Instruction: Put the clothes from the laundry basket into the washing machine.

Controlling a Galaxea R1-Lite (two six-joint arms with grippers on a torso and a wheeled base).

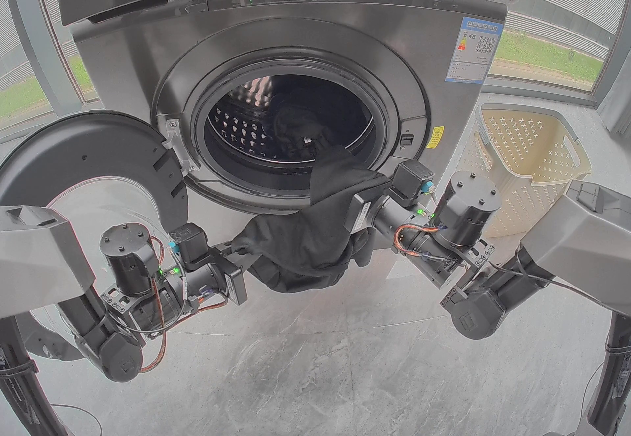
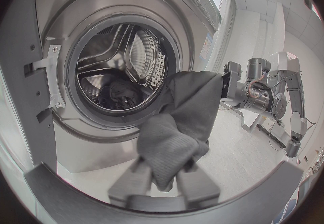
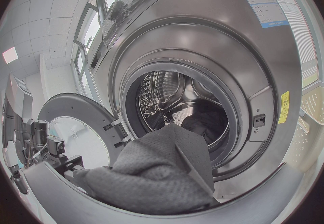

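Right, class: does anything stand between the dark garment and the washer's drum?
Nothing visible does. The door stands swung open to the left, and the garment, held by the left pincer and right pincer, reaches the rim of the drum. Another cloth lies inside, leaving room.

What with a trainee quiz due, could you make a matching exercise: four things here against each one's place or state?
Things:
1. black garment
2. washer door
3. laundry basket
4. dark clothes

Places or states:
a. swung open at the robot's left
b. standing on the floor at the robot's right
c. clamped in the left gripper
d. lying inside the drum

Pairs: 1-c, 2-a, 3-b, 4-d.
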